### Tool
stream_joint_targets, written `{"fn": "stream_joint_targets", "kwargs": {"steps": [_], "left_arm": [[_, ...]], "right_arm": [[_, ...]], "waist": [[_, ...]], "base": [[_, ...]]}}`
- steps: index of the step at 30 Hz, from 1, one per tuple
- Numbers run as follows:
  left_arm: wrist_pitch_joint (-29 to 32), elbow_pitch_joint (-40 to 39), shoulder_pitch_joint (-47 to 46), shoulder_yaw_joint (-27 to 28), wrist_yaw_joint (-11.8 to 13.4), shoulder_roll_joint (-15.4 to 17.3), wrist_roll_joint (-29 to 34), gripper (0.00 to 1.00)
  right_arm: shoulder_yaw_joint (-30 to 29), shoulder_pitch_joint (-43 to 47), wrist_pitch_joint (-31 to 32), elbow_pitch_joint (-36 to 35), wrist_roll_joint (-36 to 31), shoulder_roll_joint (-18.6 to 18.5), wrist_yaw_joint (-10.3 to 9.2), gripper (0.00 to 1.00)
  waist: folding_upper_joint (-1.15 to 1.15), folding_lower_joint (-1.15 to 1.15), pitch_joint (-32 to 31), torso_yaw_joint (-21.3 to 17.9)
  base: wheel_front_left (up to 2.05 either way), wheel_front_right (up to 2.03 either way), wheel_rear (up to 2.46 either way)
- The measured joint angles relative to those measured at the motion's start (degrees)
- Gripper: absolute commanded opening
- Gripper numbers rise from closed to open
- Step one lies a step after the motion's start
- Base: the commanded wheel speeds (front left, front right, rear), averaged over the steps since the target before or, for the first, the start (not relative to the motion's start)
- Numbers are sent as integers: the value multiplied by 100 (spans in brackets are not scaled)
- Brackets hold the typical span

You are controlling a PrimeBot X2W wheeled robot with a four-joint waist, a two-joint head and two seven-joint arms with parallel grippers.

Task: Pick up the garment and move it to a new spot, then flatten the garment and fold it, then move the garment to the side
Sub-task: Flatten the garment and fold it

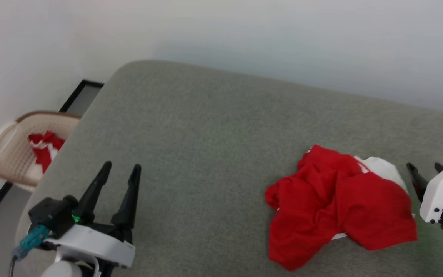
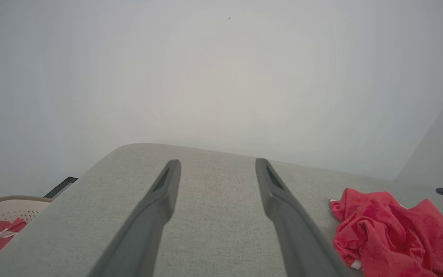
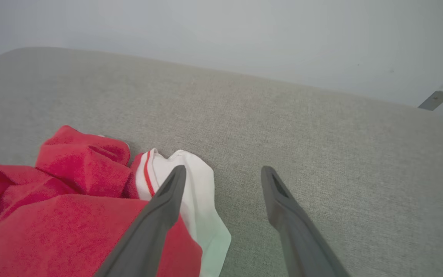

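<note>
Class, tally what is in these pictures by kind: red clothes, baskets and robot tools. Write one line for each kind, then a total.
Red clothes: 2, the garment on the pad and a bundle in the basket
Baskets: 1
Tools: 2, left tool and right tool, both open
Total: 5

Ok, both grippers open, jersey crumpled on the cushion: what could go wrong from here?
The garment lies bunched in folds; the open right gripper, beside its white sleeve, may pinch only the sleeve or several layers, so it lifts tangled.
The left gripper sits far across the cushion, so a one-armed lift would probably leave it bunched.
The basket off the cushion's left corner holds another red cloth; placing too far left risks a slide off the edge.
</note>
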Motion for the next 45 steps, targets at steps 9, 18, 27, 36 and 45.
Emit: {"fn": "stream_joint_targets", "kwargs": {"steps": [9,18,27,36,45], "left_arm": [[-71,177,-353,-66,-134,-297,93,100],[-97,436,-459,8,-234,-555,187,100],[-120,476,-396,277,-264,-572,242,100],[-120,433,-332,328,-300,-538,287,100],[-75,447,-430,225,-328,-538,301,100]], "right_arm": [[604,-706,1114,1045,461,-247,0,100],[1063,-1230,1156,1457,740,-528,1,0],[1393,-1310,1047,1365,984,-773,1,0],[1111,-1323,1005,1093,1080,-1533,1,0],[485,-1065,627,1478,732,-2186,0,0]], "waist": [[0,0,581,288],[0,0,895,429],[0,0,741,181],[0,0,576,-252],[0,0,560,-547]], "base": [[0,0,0],[0,0,0],[0,0,0],[0,0,0],[0,0,0]]}}
